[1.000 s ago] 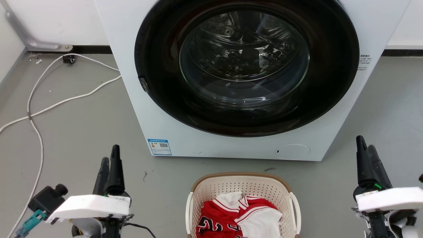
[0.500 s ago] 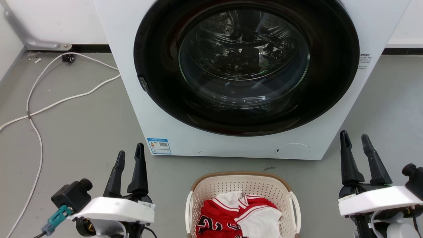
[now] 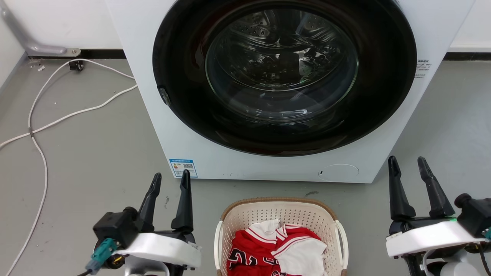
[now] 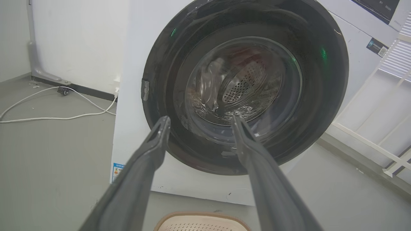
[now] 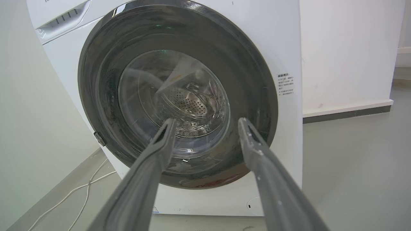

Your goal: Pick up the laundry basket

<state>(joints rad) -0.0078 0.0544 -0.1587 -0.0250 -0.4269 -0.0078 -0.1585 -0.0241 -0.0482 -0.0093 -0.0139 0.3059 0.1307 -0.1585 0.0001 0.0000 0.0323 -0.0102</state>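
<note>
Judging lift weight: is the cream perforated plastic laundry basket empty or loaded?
Loaded: red-and-white clothes lie piled inside the cream perforated laundry basket.

This looks like a laundry room. A big white washing machine [image 3: 282,76] with a round dark glass door stands on a plain grey floor [image 3: 88,153] by a white wall [image 3: 57,23]. A laundry basket [image 3: 282,212] with red and white clothes [image 3: 253,249] sits on the floor in front of it. A white cord [image 3: 31,132] lies nearby.
</note>
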